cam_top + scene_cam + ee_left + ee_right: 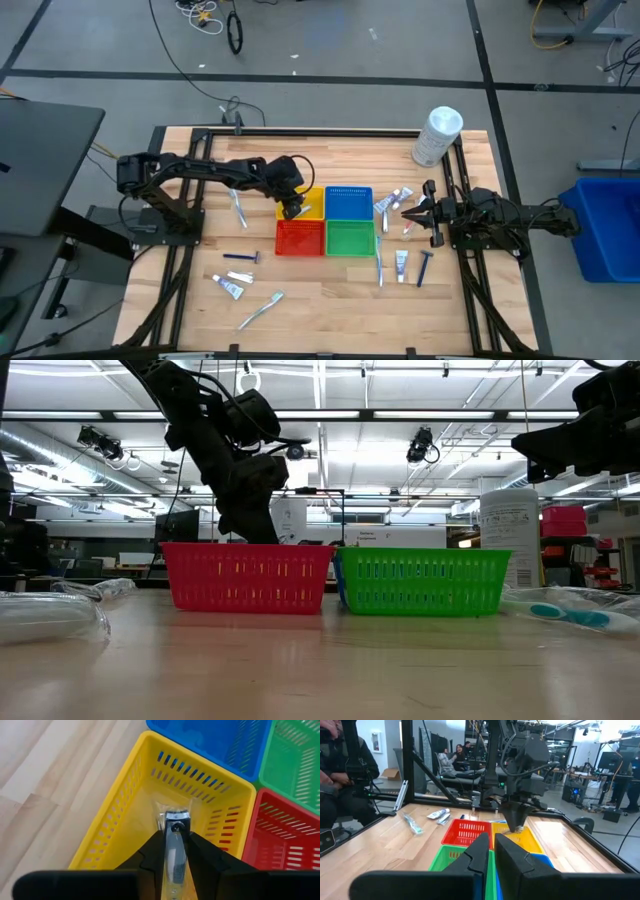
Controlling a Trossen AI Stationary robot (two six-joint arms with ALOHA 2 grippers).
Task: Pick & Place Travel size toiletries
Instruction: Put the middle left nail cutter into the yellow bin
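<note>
My left gripper [292, 210] reaches down into the yellow basket [312, 196] and is shut on a silvery nail clipper in a clear wrapper. In the low view its fingertips are hidden behind the red basket [247, 575]. My right gripper [408, 212] waits shut and level at the table's right side, holding nothing. More toiletries lie flat on the table: a toothbrush [240, 208], a razor [240, 257] and a tube [228, 287] on the left, and tubes [393, 200], a toothbrush [380, 265] and a razor [425, 268] on the right. My left gripper pinches the nail clipper's body [175, 847] between its two fingers, just behind the silvery head. The fingers [202, 857] slant down from the table's left side, and the nail clipper lies along them. Its head sticks out past the fingertips, over the yellow basket's floor; whether it touches the floor does not show.
Four baskets stand together mid-table: yellow, blue [348, 201], red [300, 238] and green [350, 238]. A large white cylindrical container [437, 135] stands at the far right corner. Bare wood lies along the near edge. People sit beyond the table's left side.
</note>
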